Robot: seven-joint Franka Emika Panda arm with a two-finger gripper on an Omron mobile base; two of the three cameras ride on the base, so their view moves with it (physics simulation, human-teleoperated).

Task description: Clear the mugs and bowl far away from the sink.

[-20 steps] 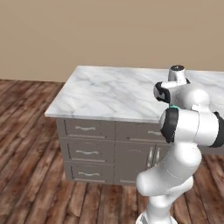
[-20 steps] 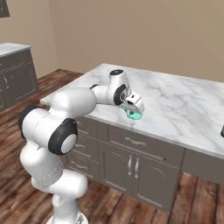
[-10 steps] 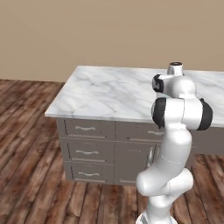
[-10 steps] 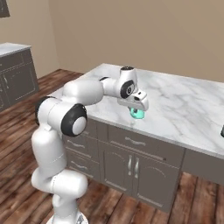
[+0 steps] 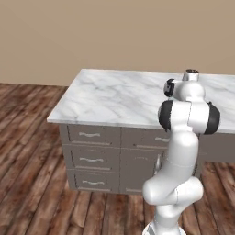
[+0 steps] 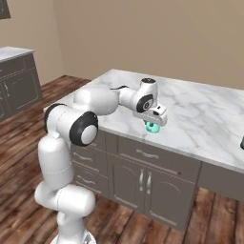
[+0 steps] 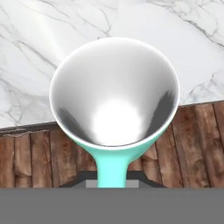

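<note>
Even, soft rendered light, bright throughout; a pale sheen crosses the marble counter (image 5: 114,96), and a white glare spot sits inside the turquoise mug (image 7: 114,105)

Turquoise mug (image 7: 114,109): smooth, glossy, glazed-ceramic look outside, pale shiny inside with a bright highlight at centre frame. Counter (image 5: 119,96): polished white marble with grey veins, smooth. Cabinet fronts (image 5: 92,156): matt grey painted look, small metal handles. Floor (image 5: 27,151): brown wood planks, visible grain. Back wall (image 5: 92,36): flat matt beige.
</note>
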